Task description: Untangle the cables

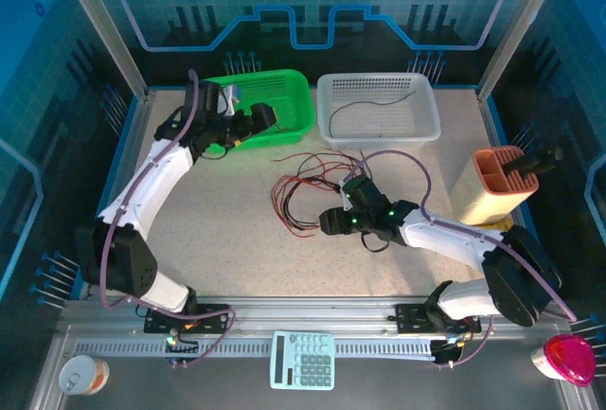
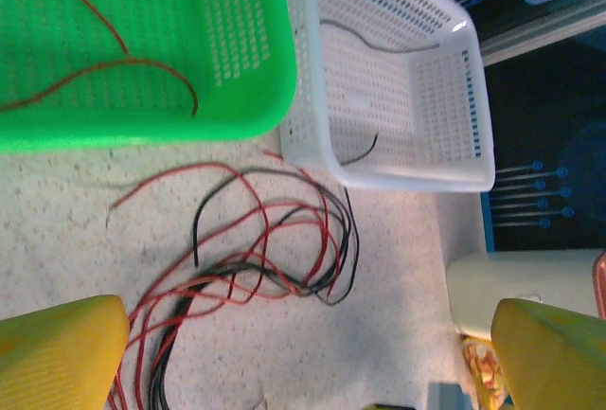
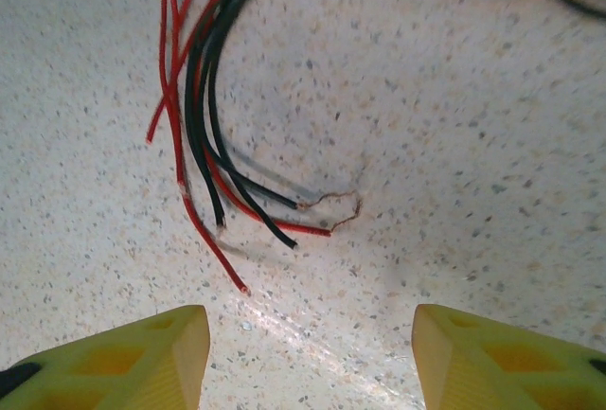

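Note:
A loose tangle of thin red and black cables [image 1: 305, 188] lies mid-table; it also shows as cables [image 2: 275, 240] in the left wrist view. My right gripper [image 1: 333, 222] sits low at the tangle's near right side. In its wrist view several cut cable ends [image 3: 237, 204] lie just ahead of the right gripper [image 3: 308, 358], which is open with bare table between the yellow fingers [image 3: 123, 363]. My left gripper [image 1: 268, 116] hovers open over the green basket [image 1: 294, 98], nothing between its fingers [image 2: 57, 358]. One red cable [image 2: 95, 45] lies in the green basket [image 2: 237, 107]. A black cable [image 1: 374, 103] lies in the white basket [image 1: 426, 131].
A tan and orange holder [image 1: 500, 187] with a dark tool stands at the right edge. A calculator [image 1: 303, 360], a can [image 1: 83, 375] and a pink object [image 1: 568, 358] rest on the near rail. Frame posts flank the table.

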Motion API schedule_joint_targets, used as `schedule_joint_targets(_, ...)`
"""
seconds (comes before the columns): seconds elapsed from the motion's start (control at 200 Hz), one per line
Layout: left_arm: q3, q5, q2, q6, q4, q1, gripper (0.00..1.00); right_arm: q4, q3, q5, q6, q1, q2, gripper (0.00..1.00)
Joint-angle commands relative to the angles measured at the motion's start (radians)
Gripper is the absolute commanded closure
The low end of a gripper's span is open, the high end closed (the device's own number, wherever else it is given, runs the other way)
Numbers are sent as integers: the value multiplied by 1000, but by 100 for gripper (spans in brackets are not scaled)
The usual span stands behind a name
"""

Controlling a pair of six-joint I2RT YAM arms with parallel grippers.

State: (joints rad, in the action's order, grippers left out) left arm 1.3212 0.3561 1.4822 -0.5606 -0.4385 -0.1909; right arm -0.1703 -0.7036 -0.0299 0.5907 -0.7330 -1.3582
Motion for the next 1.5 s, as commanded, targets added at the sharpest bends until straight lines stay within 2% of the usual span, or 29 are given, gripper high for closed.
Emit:
schedule_joint_targets(0.0,-127,-2,-93,-60,105,-23,1,30,-1,-85,-2,-11,-43,40)
schedule_joint_targets(0.175,-351,-52,-255,-145,196,-58,1,76,-3,-119,18,-10,-100,38)
schedule_joint_targets(0.35,-456,-97,-359,-203,227,-94,1,146,-8,-152,58,-10,-166,41)
schedule_joint_targets(0.72,-508,-65,-423,-216,208,-102,1,199,-39,-139,100,-10,-238,52)
schedule_joint_targets(0.895,-513,-62,-418,-217,220,-110,1,210,-47,-148,108,-11,-245,57)
schedule_joint_targets(1.035,-513,-60,-398,-220,234,-113,1,220,-62,-163,111,-10,-266,65)
schedule_joint_targets(1.21,-506,-56,-379,-218,245,-114,1,226,-63,-167,115,-10,-280,69)
schedule_joint_targets(1.311,-501,-55,-373,-216,247,-114,1,225,-64,-169,113,-9,-277,75)
schedule_joint_targets(1.471,-495,-54,-369,-208,250,-116,1,207,-67,-167,111,-9,-252,99)
schedule_joint_targets(1.496,-495,-53,-369,-204,250,-116,1,199,-70,-167,111,-8,-243,100)
